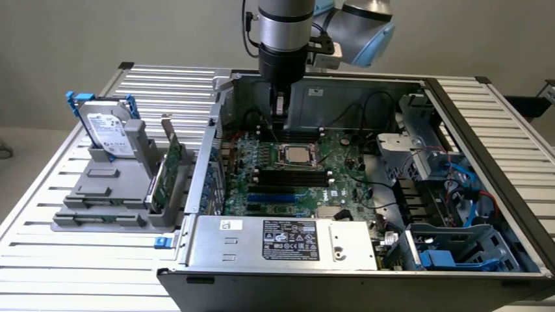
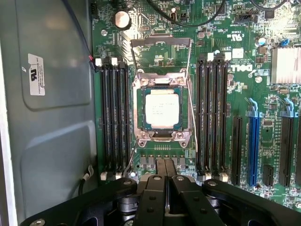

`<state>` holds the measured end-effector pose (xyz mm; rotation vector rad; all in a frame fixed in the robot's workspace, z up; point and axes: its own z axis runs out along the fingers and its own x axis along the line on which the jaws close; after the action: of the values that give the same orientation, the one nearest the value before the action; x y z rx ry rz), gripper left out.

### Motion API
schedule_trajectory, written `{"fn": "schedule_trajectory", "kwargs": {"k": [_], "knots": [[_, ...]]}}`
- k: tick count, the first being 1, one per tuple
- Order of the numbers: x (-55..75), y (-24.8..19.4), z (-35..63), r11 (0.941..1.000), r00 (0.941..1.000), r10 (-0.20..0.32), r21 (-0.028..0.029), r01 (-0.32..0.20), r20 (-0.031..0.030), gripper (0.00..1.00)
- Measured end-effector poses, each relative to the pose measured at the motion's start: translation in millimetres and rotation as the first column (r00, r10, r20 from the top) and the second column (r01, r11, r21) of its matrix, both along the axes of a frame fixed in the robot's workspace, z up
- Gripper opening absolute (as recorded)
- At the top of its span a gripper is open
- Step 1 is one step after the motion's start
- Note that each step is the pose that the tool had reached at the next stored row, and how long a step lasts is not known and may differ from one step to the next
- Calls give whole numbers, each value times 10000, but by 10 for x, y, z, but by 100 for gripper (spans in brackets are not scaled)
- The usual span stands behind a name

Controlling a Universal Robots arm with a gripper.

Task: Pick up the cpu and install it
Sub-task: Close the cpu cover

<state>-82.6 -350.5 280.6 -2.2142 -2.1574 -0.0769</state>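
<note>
The cpu (image 1: 299, 155) (image 2: 162, 109), a small square chip with a pale metal top, lies flat in the socket on the green motherboard (image 1: 342, 185) (image 2: 244, 70) inside the open computer case. The socket's load plate (image 2: 161, 43) stands flipped open beside it. My gripper (image 1: 279, 125) (image 2: 165, 165) hangs just above the board, a little off the socket's edge and apart from the cpu. Its two black fingers (image 2: 155, 193) are pressed together, shut with nothing between them.
Black memory slots (image 2: 115, 117) (image 2: 211, 117) flank the socket on both sides. The case walls (image 1: 416, 84) ring the board, with a power supply (image 1: 286, 240) at the front. On the exterior view's left, a grey stand (image 1: 104, 195) holds a hard drive (image 1: 108, 133) and an upright green card (image 1: 173, 162).
</note>
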Motion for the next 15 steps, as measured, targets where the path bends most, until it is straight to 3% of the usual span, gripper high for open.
{"fn": "schedule_trajectory", "kwargs": {"k": [4, 6, 9, 12, 15], "knots": [[7, 9, -2, 10000, 10000, 34, -18, -34, -7, 11], [64, 10, -1, 10000, 9998, 34, -50, -35, -186, 11], [189, 10, 5, 10000, 9996, 34, -43, -35, -291, 11], [324, 10, 8, 10000, 9995, 35, 10, -35, -324, 11], [463, 10, 8, 9999, 9995, 38, 97, -35, -327, 11]]}}
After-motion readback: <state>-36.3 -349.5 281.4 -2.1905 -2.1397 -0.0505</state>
